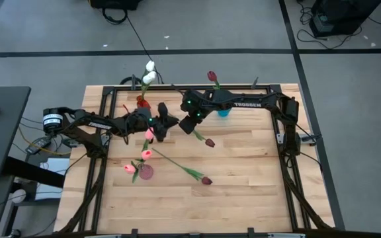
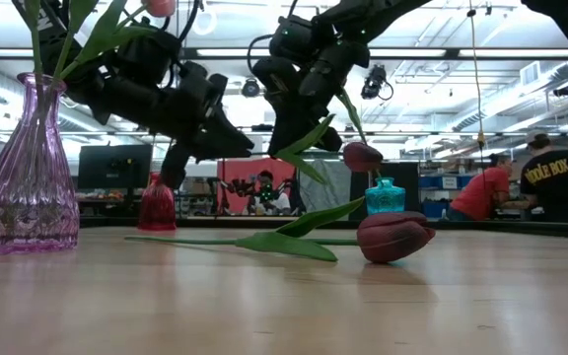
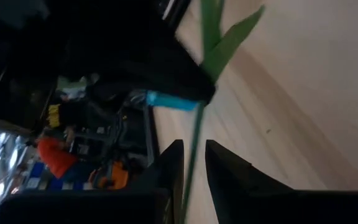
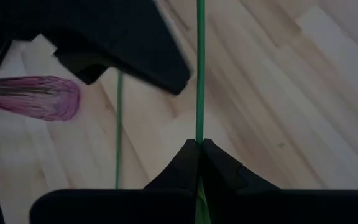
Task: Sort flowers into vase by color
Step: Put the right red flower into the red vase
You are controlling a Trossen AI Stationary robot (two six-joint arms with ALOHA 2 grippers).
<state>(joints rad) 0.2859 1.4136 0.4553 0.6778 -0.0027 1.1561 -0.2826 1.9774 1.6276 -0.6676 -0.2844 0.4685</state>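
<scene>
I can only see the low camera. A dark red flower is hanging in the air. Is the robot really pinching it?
Observer: Yes. The right wrist camera shows the right gripper shut on its green stem. The left gripper is close beside it.
Child: What is in the red vase? An arm is in my way.
Observer: From above, white flowers stand in the red vase.
Child: And the blue one?
Observer: The blue vase holds one dark red flower.
</scene>
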